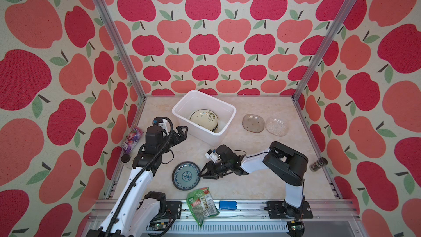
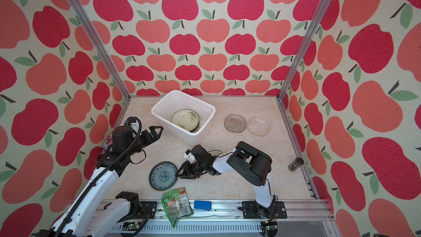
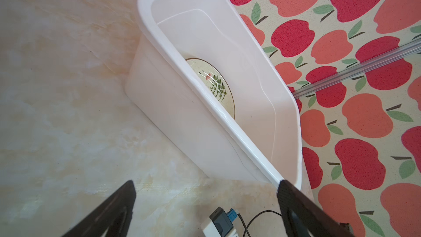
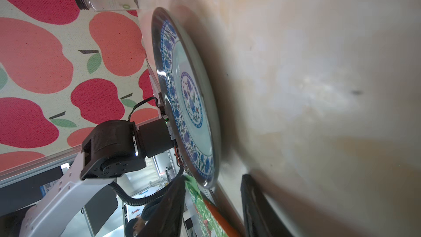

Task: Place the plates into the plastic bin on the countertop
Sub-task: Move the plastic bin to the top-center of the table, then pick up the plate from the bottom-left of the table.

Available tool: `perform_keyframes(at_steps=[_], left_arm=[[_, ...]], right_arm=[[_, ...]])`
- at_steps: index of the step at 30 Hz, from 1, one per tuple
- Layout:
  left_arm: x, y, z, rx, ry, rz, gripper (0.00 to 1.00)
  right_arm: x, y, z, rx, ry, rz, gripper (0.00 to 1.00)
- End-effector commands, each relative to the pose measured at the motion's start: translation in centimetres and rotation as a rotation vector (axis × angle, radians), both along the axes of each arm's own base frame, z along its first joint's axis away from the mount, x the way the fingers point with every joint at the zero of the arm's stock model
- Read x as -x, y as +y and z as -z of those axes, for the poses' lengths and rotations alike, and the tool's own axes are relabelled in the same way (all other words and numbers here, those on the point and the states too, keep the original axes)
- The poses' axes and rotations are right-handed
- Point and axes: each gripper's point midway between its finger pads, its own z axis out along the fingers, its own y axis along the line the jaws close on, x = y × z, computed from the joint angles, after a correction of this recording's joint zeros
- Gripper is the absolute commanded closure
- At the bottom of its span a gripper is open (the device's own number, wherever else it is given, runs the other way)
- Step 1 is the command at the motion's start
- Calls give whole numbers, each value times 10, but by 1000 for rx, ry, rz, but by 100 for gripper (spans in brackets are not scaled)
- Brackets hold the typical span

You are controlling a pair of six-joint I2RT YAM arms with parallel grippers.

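The right gripper (image 1: pixel 201 174) lies low over the countertop (image 1: pixel 250 192), turned sideways so that its jaws come at the blue-green patterned plate (image 1: pixel 186 175) edge-on. In the right wrist view the plate's rim sits between the two fingers (image 4: pixel 174 201), which stand partly apart with a gap on either side. The jaws are around the rim but not yet pinching it. One finger runs along the counter under the lip and the other rides above it, most likely because a flat plate offers no other hold than its raised edge.

The left gripper (image 1: pixel 182 133) hovers with its jaws spread wide and empty, just beside the near corner of the plastic bin (image 1: pixel 198 131). There it stays out of the right arm's way and close to the drop point.

Inside the bin a cream plate with a plant sketch (image 1: pixel 203 118) lies on top of a stack whose dark rims peek out beneath it. A smoky glass plate (image 1: pixel 253 122) and a clear glass plate (image 1: pixel 276 126) wait side by side on the counter beyond the bin, so three plates remain outside. A green snack packet (image 1: pixel 201 206) lies just beside the patterned plate at the front rail. It is close enough to be nudged if the lift drags sideways.
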Motion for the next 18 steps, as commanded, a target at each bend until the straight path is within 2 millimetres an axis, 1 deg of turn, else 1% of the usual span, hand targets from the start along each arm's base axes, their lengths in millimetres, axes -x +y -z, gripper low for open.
perform_keyframes(at_steps=[1,6,7,18], left_arm=[[25,2,23,-19,88,27,1],[34,7,29,-12,92,16,1],[35,8,30,-14,95,14,1],[39,14,33,0,88,4,1]], right_arm=[[-5,8,-3,-11,25,38,57],[-3,8,5,39,35,33,59],[-3,7,9,59,44,36,61],[-3,8,33,146,111,38,69]])
